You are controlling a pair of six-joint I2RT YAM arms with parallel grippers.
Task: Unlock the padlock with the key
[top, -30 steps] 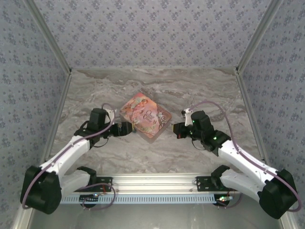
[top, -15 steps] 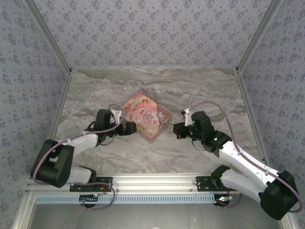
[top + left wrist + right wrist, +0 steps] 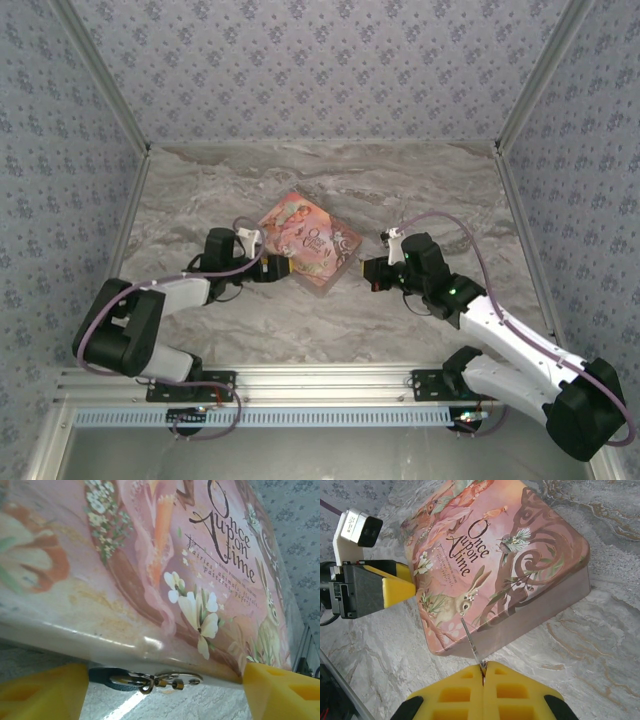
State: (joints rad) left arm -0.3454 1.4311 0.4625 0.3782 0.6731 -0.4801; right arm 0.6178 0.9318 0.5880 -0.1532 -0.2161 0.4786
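The padlock (image 3: 111,679) is a small dark blue body with a metal shackle (image 3: 172,679). It hangs at the side of the pink illustrated tin (image 3: 165,565). My left gripper (image 3: 162,692) is open, with one yellow finger on each side of the padlock and neither touching it. In the top view the left gripper (image 3: 276,268) sits at the tin's (image 3: 312,243) near-left edge. My right gripper (image 3: 483,670) is shut on the key (image 3: 471,641), whose thin metal blade points at the tin's near side. The right gripper (image 3: 369,270) hovers right of the tin.
The tin (image 3: 490,555) lies flat and diagonal on the marble table (image 3: 400,190). Patterned walls close in the back and both sides. A metal rail (image 3: 330,385) runs along the near edge. The left gripper's finger (image 3: 395,587) shows at the middle of the tin's left edge.
My left gripper has pushed right, up against the tin's edge, and its arm has folded lower. The tin seems to have shifted slightly right. The right arm has stayed still.
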